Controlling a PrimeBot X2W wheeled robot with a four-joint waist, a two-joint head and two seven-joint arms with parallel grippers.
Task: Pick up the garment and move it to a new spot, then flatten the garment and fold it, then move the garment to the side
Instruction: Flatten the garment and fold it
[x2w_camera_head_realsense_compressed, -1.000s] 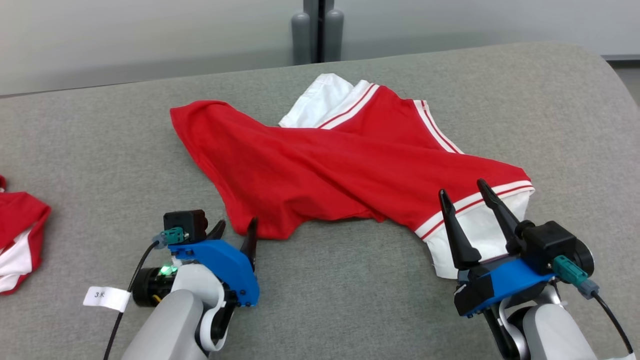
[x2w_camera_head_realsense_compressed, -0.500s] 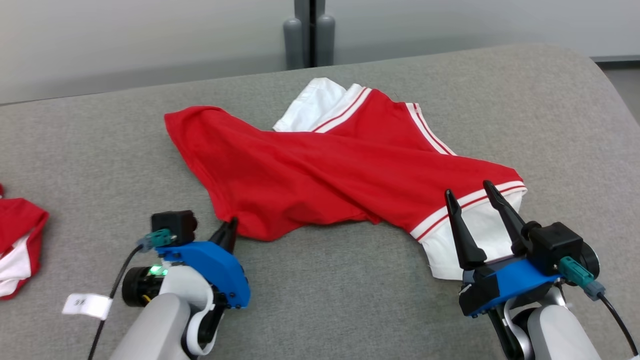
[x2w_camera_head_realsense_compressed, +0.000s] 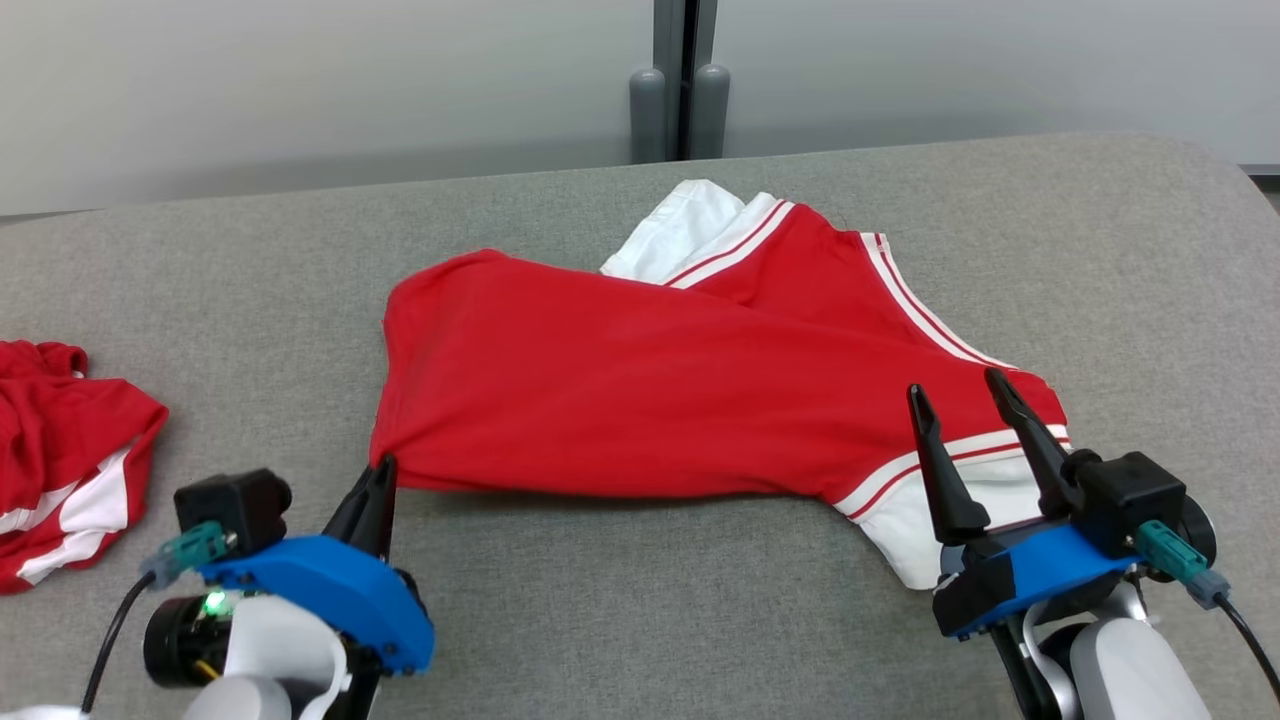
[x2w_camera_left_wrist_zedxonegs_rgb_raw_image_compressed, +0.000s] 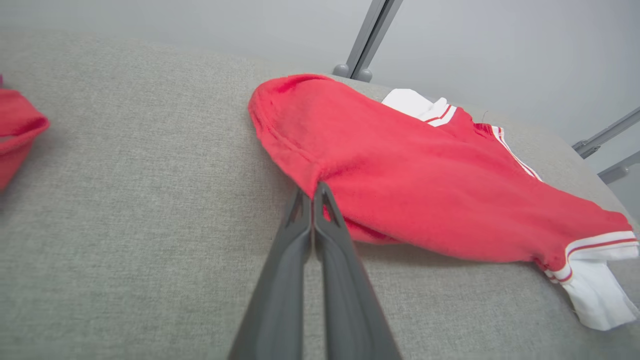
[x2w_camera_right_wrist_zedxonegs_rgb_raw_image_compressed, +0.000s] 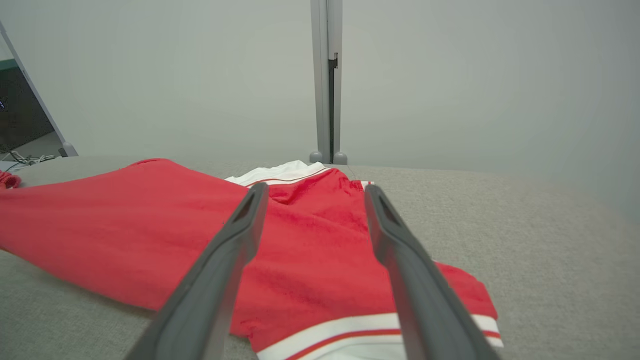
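Left gripper clamps the near-left corner of the red, white-trimmed fabric shirt lying centrally on the grey upholstered surface; right gripper stands open above its white sleeve. Draw the corner outward, low and taut

Left gripper low, fingers pinched together, right gripper fingers spread wide, angled upward

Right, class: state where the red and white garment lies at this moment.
In the head view the garment lies centrally on the grey cushion, its near left corner pinched by the left gripper, its white-banded end by the open right gripper.
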